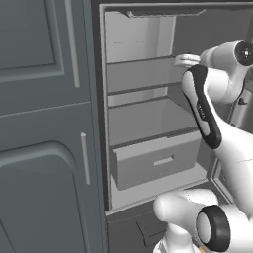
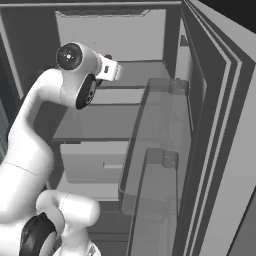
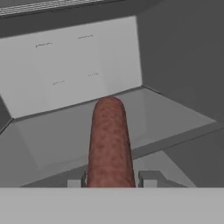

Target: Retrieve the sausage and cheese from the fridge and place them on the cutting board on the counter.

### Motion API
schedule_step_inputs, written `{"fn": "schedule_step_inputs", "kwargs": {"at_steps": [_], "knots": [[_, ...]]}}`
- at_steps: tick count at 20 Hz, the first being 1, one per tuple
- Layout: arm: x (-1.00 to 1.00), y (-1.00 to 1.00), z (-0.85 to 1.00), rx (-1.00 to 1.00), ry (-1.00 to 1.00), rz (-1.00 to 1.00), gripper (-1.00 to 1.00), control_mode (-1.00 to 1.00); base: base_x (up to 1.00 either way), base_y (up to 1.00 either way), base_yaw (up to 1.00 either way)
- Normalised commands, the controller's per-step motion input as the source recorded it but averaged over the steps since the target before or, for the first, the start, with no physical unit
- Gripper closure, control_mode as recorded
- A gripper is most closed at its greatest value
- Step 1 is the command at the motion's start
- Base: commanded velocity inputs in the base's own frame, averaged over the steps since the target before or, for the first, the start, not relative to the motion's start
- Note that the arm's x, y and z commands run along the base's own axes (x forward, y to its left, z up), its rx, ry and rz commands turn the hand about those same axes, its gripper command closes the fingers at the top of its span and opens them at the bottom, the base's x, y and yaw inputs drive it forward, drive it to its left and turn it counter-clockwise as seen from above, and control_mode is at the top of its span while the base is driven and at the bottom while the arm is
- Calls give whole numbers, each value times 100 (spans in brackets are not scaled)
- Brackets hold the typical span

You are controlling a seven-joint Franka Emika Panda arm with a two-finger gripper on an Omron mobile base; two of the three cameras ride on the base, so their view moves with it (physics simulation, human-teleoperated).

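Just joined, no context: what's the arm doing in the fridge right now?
The arm is reaching into the open fridge at upper-shelf height. In the hand view the gripper is shut on the sausage, which sticks out forward between the fingertips over a shelf. So the sausage is picked but not yet out of the fridge. The lower drawer is closed.

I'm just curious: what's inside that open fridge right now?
In the fridge: bare shelves, a closed drawer, and the gripper shut on a sausage above the top shelf. The drawer's contents are hidden; no cheese is visible.
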Motion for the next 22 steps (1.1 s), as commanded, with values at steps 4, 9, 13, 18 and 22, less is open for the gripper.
{"fn": "schedule_step_inputs", "kwargs": {"at_steps": [4,9,13,18,22], "knots": [[-100,0,9,0,-1,0,100,-100,0,0,0],[-89,0,0,0,-9,-5,100,-100,0,0,0],[-96,0,0,0,3,-3,100,-100,0,0,0],[-82,4,-1,-2,11,0,100,-100,0,0,0],[-58,12,-11,-5,5,0,100,-100,0,0,0]]}}
